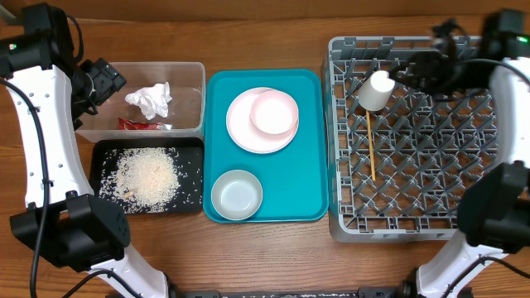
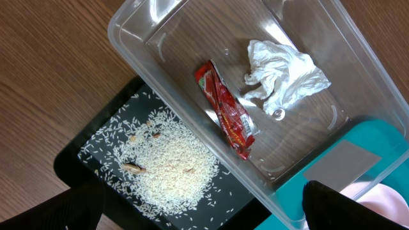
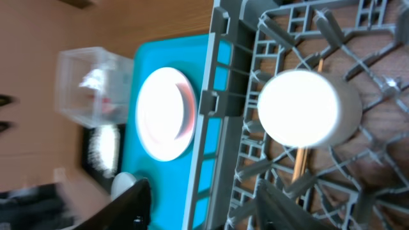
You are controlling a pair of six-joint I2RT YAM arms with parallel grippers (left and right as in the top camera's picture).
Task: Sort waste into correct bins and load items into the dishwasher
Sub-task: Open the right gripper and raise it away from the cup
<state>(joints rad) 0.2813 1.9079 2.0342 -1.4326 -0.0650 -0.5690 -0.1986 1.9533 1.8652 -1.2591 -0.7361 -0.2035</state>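
Note:
The clear tub [image 1: 192,76] holds a crumpled white tissue [image 1: 151,99] [image 2: 281,73] and a red snack wrapper [image 1: 142,125] [image 2: 227,112]. Loose rice [image 1: 147,174] [image 2: 169,169] lies in the black tray [image 1: 190,149]. My left gripper [image 1: 103,80] [image 2: 204,207] hangs open and empty over these bins. A white cup [image 1: 374,91] [image 3: 300,108] lies among the pegs of the grey dish rack [image 1: 344,219], with chopsticks [image 1: 371,149] just below it. My right gripper [image 1: 416,70] [image 3: 204,201] is open beside the cup, holding nothing.
A teal tray [image 1: 302,174] between bins and rack carries a white plate [image 1: 244,128] with a pink bowl [image 1: 274,112] on top, and a white bowl [image 1: 237,194]. Both arm bases stand at the table's front corners.

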